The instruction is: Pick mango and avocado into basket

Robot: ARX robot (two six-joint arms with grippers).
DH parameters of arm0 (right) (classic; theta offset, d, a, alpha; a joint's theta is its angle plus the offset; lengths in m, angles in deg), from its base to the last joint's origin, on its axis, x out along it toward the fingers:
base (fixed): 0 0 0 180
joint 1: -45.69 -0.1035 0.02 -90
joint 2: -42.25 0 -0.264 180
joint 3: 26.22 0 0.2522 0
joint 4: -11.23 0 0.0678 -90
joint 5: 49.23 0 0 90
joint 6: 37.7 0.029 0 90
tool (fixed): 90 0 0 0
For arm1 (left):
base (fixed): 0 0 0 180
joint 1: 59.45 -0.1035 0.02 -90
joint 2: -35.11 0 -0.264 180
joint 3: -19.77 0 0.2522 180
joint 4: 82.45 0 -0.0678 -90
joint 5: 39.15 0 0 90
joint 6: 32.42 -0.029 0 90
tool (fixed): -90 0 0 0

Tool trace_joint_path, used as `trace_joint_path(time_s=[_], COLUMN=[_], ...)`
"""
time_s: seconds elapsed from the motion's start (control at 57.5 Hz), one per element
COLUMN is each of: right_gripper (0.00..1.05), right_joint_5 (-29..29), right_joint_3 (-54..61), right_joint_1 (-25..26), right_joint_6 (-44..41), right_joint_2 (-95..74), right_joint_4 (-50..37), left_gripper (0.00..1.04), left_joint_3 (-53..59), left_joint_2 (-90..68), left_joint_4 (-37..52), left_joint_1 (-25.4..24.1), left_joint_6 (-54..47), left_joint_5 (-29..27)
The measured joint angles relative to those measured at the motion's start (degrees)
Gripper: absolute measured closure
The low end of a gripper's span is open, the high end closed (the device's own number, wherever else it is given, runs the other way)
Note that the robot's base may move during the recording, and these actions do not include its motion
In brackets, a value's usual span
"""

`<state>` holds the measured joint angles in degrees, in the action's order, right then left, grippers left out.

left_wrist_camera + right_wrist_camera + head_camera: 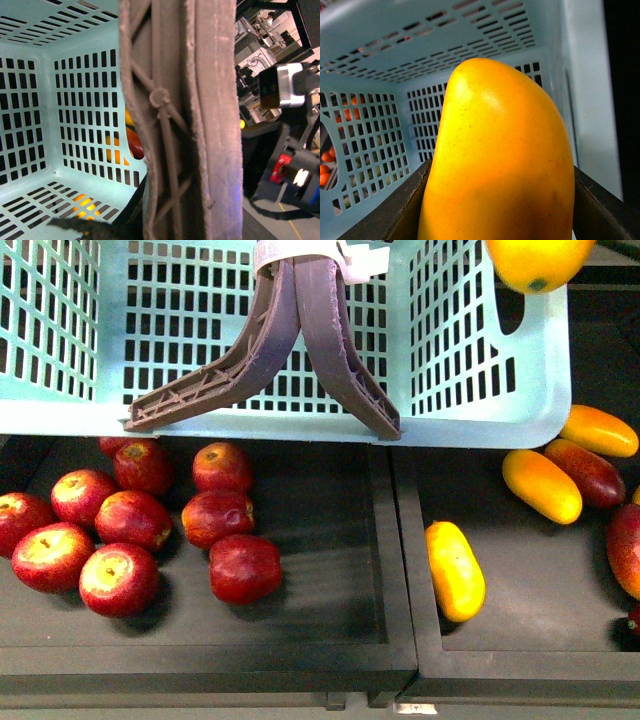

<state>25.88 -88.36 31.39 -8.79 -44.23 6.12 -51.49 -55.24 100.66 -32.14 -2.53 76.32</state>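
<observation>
The right claw is closed on the smooth, elongated, bright yellow mango, its dark fingers pressed to either flank of the fruit. The front view puts the mango high up at the right-hand wall of the light turquoise slotted plastic basket, about over the rim and not plainly inside. The right wrist view looks past the fruit into the basket's lattice interior.

The left claw is closed on the basket's handles, its dark fingers showing at the bottom of its wrist view. Its wrist camera sits hard against the grey-brown ribbed plastic handles, which stand together over the basket's middle. No dark green avocado shows anywhere.

The step in hand, as I judge it, is setting the mango down in the basket. To do it well:

- Carry the fruit inward until it is wholly clear of the right wall, yet short of the raised handles.
- Keep the grip firm on the way, for the skin looks slick and the flanks are rounded.
- Lower it close to the basket's floor before parting the fingers, since a fall from height may bruise it or send it bouncing.
- Open wide; then draw the claw straight up, clear of the rim.
</observation>
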Motion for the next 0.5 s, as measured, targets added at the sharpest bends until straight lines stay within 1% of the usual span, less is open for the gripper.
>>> trace_joint_path(time_s=[0.07,0.104,0.122,0.209,0.226,0.243,0.261,0.313,0.365,0.435,0.504], right_gripper=[0.39,0.37,0.33,0.22,0.18,0.17,0.14,0.08,0.08,0.09,0.09], right_joint_5=[1.8,2.0,2.3,2.8,3.2,3.3,4.0,5.6,7.4,9.8,12.2], right_joint_3=[0.0,0.0,0.0,-0.1,-0.2,-0.3,-0.4,-0.6,-0.7,-0.7,0.3], right_joint_1=[-1.7,-2.2,-2.6,-3.3,-3.3,-3.3,-3.4,-3.3,-3.0,-2.1,-0.1], right_joint_6=[0.3,0.2,0.2,0.2,0.2,0.1,-0.2,-0.9,-2.1,-5.9,-12.2], right_joint_2=[-0.9,-1.1,-1.2,-1.3,-1.3,-1.3,-1.2,-1.0,-0.5,1.1,5.0], right_joint_4=[-1.4,-1.8,-2.0,-3.1,-3.5,-3.6,-4.0,-4.6,-5.0,-6.1,-5.3], left_gripper=[0.9,0.9,0.9,0.9,0.9,0.9,0.9,0.9,0.9,0.9,0.9], left_joint_3=[0.0,0.0,0.0,0.0,0.0,0.0,0.0,0.0,0.0,0.1,0.2], left_joint_2=[0.0,0.0,0.0,0.0,0.0,0.0,0.0,0.0,0.0,0.0,-0.1], left_joint_4=[0.0,0.0,0.0,0.0,0.0,0.0,0.0,0.0,0.0,-0.1,-0.1], left_joint_1=[0.0,0.0,0.0,0.0,0.0,0.0,0.0,0.0,0.0,0.0,-0.1], left_joint_6=[0.0,0.0,0.0,0.0,0.0,0.0,0.0,0.0,0.0,0.2,0.2], left_joint_5=[0.1,0.1,0.2,0.2,0.2,0.2,0.2,0.2,0.3,0.0,-0.1])
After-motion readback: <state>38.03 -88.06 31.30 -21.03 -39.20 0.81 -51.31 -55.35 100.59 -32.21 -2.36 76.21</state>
